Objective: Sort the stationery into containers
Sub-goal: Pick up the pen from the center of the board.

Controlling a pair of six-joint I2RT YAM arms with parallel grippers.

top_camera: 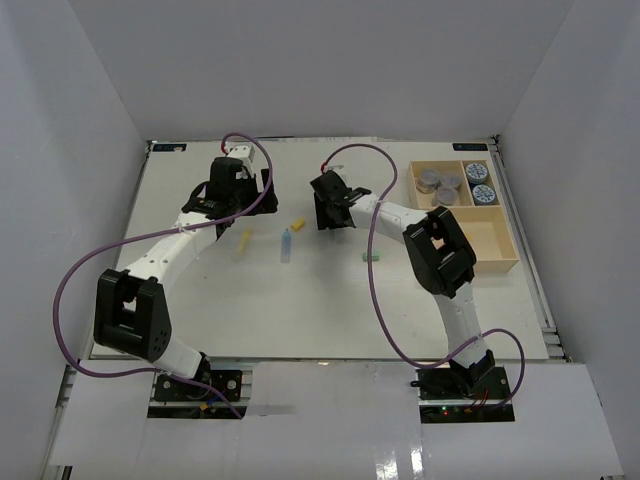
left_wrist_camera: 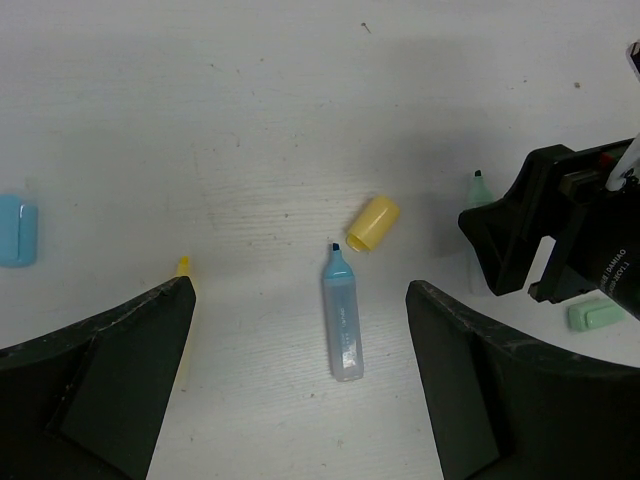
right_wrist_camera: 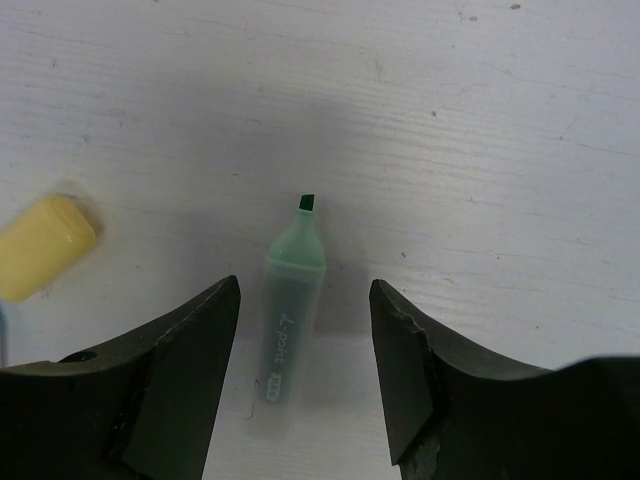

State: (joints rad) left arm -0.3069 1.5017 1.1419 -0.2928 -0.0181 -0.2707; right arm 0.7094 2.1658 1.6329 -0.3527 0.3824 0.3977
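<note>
We are working on a white, faintly grained table (top_camera: 300,300) boxed in by pale walls. Nearest us, our right gripper (right_wrist_camera: 305,375) is hanging with its fingers (right_wrist_camera: 175,390) spread wide, and the green marker (right_wrist_camera: 287,310) is lying uncapped between them, nib pointing away past the fingertips. We judge the fingers are straddling it so that they can close across the barrel. Faint script is running along that barrel; it may say "point", but we cannot be sure. A yellow cap (right_wrist_camera: 42,246) is resting just beyond the left finger.

Our left gripper (left_wrist_camera: 300,390) is also standing wide open over the blue marker (left_wrist_camera: 342,315), which is lying uncapped between its fingers (left_wrist_camera: 110,380), nib away from us. Pale print on the barrel is too blurred to read. The same yellow cap (left_wrist_camera: 372,222) is sitting just past that nib, a yellow marker (left_wrist_camera: 183,270) is peeking out at the left fingertip, and a blue cap (left_wrist_camera: 18,230) and a green cap (left_wrist_camera: 596,316) are lying out to either side.

Farthest off, beyond the right fingers, the wooden tray (top_camera: 505,262) is holding grey rolls (top_camera: 440,183) and patterned rolls (top_camera: 479,182) in its small sections, while its large section is showing bare wood, presumably kept for the markers.
</note>
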